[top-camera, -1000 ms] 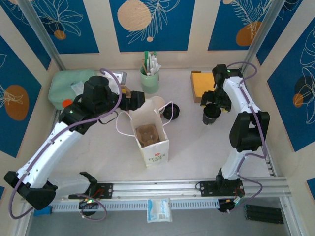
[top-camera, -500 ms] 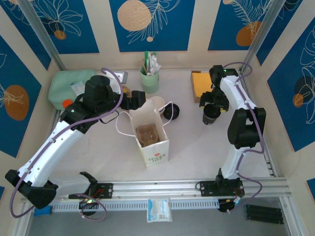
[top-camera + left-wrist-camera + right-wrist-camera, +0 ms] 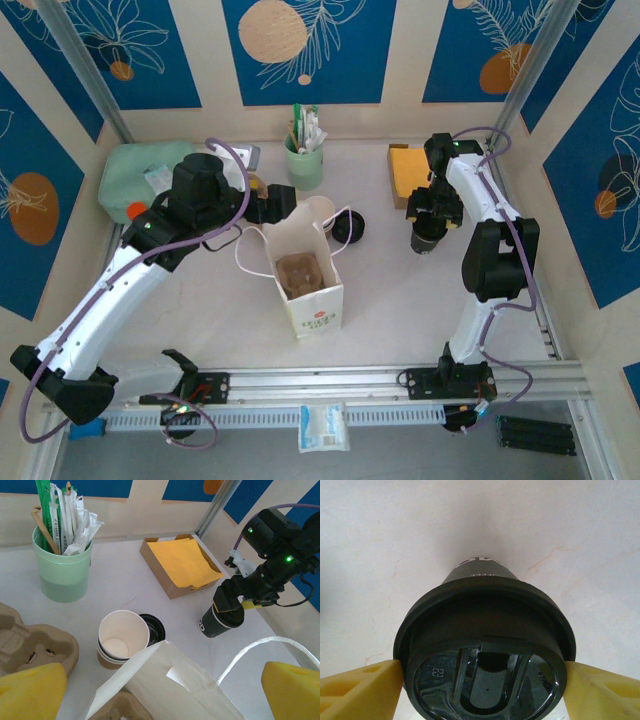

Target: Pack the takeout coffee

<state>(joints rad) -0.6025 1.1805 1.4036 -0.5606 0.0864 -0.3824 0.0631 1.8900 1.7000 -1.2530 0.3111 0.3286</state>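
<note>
Narrowing over the last second, the right gripper (image 3: pixel 480 682) now pinches the takeout coffee (image 3: pixel 428 238) by its lid, centre right of the top view. It looks ready to lift, I'd say. The left gripper (image 3: pixel 165 692) gapes above the paper bag (image 3: pixel 318 315).

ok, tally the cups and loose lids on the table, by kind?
Lidded cup: 1
Open paper cup, possibly nested: 1
Green stirrer cup: 1
Loose lid: 1
Total: 4
</note>
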